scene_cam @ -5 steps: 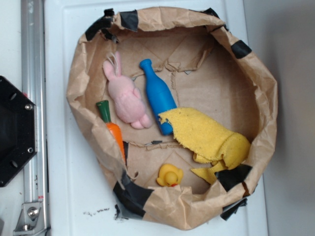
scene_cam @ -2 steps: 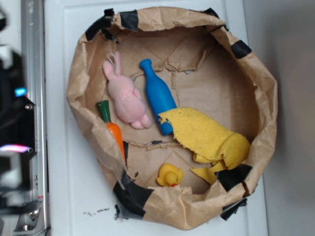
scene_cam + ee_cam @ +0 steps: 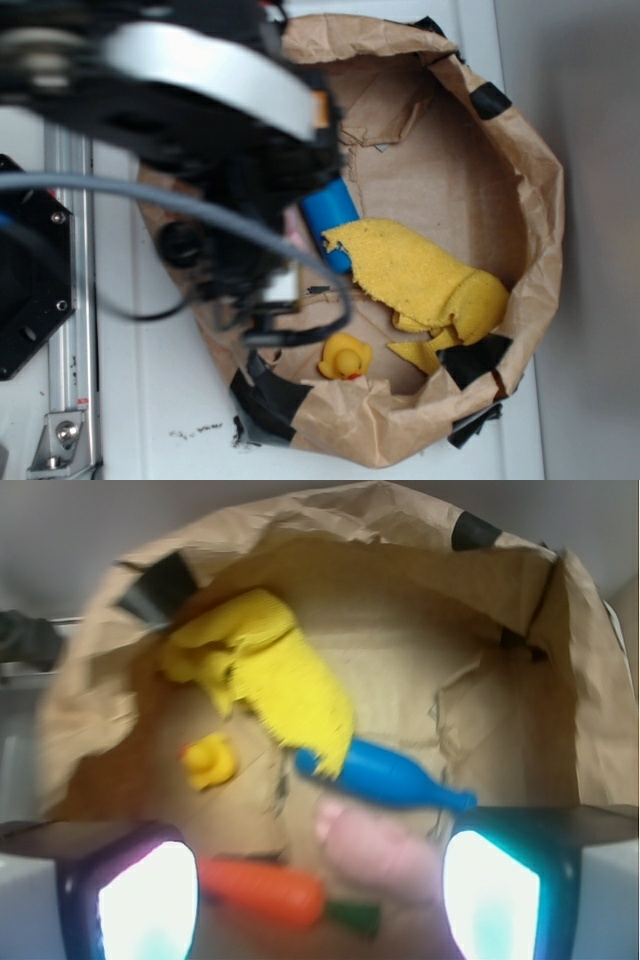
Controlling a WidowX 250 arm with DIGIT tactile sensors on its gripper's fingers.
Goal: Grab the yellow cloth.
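Yellow cloth (image 3: 265, 670) overlaps blue bottle (image 3: 385, 776); duck (image 3: 209, 762) near; gripper (image 3: 318, 880) wide open, empty.

**Arm in frame, jaws apart**

My arm (image 3: 190, 90) fills the upper left of the exterior view, blurred, w/ a grey cable (image 3: 150, 200) looping across it. On the wrist cam I see the gripper (image 3: 320, 890) w/ its 2 fingers (image 3: 135, 895) spread wide at the bottom corners, nothing between them.

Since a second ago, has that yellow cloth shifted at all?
No. The yellow cloth lies in the same spot against the paper bag's wall, one corner over the blue bottle. Only the arm has swung in.
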